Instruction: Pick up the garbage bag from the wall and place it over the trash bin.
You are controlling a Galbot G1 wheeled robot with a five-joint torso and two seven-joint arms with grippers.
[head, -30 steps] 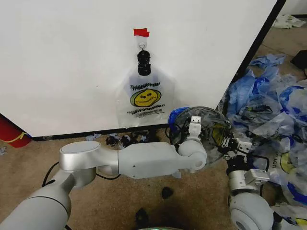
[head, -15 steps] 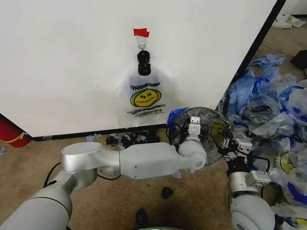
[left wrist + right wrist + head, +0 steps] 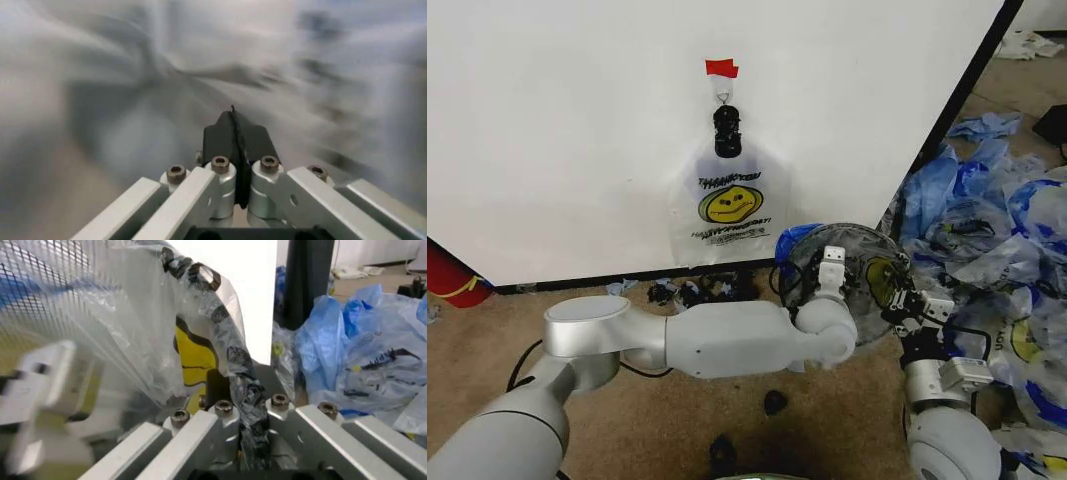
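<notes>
The garbage bag (image 3: pixel 732 205), translucent with a yellow smiley and "THANK YOU" print, hangs flat on the white wall (image 3: pixel 577 130) from a black clip (image 3: pixel 727 130) under a piece of red tape (image 3: pixel 721 68). Right of it, low down, the black mesh trash bin (image 3: pixel 867 255) is tipped toward me and wrapped in another clear printed bag (image 3: pixel 193 355). My left gripper (image 3: pixel 828 258) reaches across to the bin's rim. Its fingers (image 3: pixel 223 132) are pressed shut amid blurred plastic. My right gripper (image 3: pixel 905 300) is shut on a twisted strand of that bag's plastic (image 3: pixel 243 385) beside the mesh (image 3: pixel 40 265).
A heap of bluish plastic bags (image 3: pixel 997 220) covers the floor to the right. A black panel edge (image 3: pixel 957 110) bounds the wall there. A red cylinder (image 3: pixel 447 275) stands at the far left. Small black scraps (image 3: pixel 702 290) lie along the wall's base strip.
My left arm has shifted a little, its elbow going left and its wrist edging up at the bin's rim. The hanging bag and the right gripper stay put.
</notes>
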